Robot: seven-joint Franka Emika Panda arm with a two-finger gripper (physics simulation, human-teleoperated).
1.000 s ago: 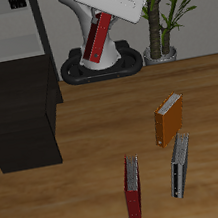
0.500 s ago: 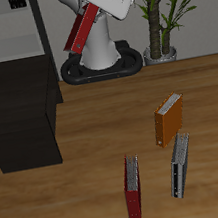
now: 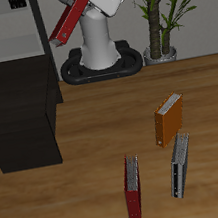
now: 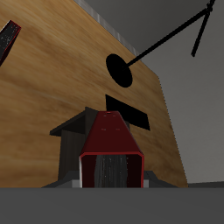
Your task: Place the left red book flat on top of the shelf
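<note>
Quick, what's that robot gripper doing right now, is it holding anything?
Gripper: closed on the left red book, held up in the air.

The left red book sits tilted in the gripper, high above the table; the shelf lies below it, other books farther forward

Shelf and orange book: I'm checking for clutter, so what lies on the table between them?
Nothing: in the exterior view, bare wood runs from the shelf to the orange book. The other books lie nearer the front edge.
</note>
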